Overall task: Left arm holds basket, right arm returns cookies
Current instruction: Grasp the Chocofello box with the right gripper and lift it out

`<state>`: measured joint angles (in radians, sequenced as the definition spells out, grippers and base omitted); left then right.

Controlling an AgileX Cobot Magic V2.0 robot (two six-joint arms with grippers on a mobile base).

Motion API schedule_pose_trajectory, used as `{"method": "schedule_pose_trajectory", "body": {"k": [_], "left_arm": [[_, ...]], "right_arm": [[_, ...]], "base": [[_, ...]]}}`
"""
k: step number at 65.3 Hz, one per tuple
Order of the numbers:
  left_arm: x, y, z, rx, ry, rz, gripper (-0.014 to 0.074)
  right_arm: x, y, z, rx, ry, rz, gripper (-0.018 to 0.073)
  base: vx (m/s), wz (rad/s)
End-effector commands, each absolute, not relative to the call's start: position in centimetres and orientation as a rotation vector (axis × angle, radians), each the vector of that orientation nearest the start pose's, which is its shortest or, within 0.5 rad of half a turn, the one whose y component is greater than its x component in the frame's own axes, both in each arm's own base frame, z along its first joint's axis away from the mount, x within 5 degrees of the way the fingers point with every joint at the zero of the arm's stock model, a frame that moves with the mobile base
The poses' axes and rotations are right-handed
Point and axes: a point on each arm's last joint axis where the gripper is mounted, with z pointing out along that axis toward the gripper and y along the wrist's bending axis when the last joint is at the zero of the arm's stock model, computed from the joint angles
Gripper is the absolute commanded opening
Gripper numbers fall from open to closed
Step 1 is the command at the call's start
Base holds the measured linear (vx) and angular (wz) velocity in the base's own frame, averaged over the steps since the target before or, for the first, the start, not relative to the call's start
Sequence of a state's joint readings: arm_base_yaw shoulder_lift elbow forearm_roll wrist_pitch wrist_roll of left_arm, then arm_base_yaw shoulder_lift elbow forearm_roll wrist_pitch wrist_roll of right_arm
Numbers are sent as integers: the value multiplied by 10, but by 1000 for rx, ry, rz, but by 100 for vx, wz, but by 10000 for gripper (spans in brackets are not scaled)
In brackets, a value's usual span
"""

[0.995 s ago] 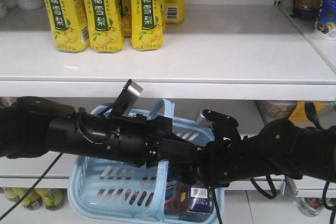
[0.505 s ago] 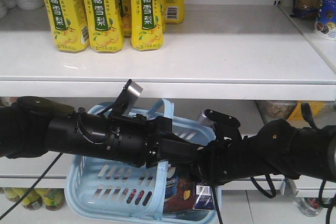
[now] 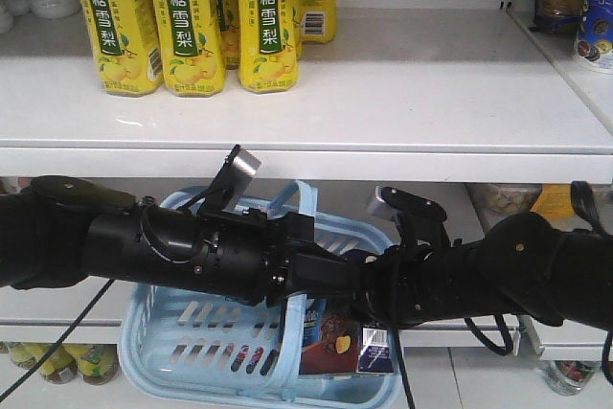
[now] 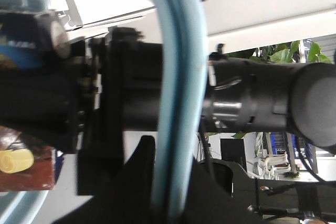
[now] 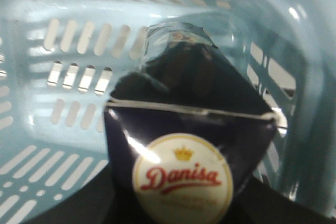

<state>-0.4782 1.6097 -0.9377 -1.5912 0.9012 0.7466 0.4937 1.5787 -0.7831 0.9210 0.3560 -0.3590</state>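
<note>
The right gripper (image 3: pixel 372 306) has risen slightly at lower centre. The cookies (image 3: pixel 330 342) have come up with it, tilted but still inside the basket (image 3: pixel 192 332), and its jaws seem clamped on them. The left gripper (image 3: pixel 308 280) stays closed round the handle (image 4: pixel 178 77). The lift-out looks under way.

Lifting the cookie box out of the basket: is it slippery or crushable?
The cookie box shows bright glare, so its skin is probably glossy and a bit slippery. Its sharp folded edge suggests thin cardboard: likely light, and dentable under hard squeezing. Being flat-sided, it shouldn't roll.
</note>
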Motion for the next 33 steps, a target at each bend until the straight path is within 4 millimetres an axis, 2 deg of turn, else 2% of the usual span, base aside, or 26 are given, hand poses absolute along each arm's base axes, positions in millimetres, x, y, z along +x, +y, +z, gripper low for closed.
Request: {"method": "schedule_pose_trajectory", "body": {"k": [1, 13, 24, 33], "left_arm": [[257, -207, 278, 123, 2268, -1678, -6], [257, -207, 278, 123, 2268, -1678, -6], [257, -207, 278, 123, 2268, -1678, -6], [257, -207, 278, 123, 2268, -1678, -6]], "right_arm": [[253, 161, 212, -69, 2523, 763, 227], [253, 155, 218, -65, 2508, 747, 227], [264, 127, 218, 76, 2537, 744, 227], [266, 109, 222, 115, 2542, 748, 227]], "base": [[0, 0], [0, 0], [0, 0], [0, 0]]}}
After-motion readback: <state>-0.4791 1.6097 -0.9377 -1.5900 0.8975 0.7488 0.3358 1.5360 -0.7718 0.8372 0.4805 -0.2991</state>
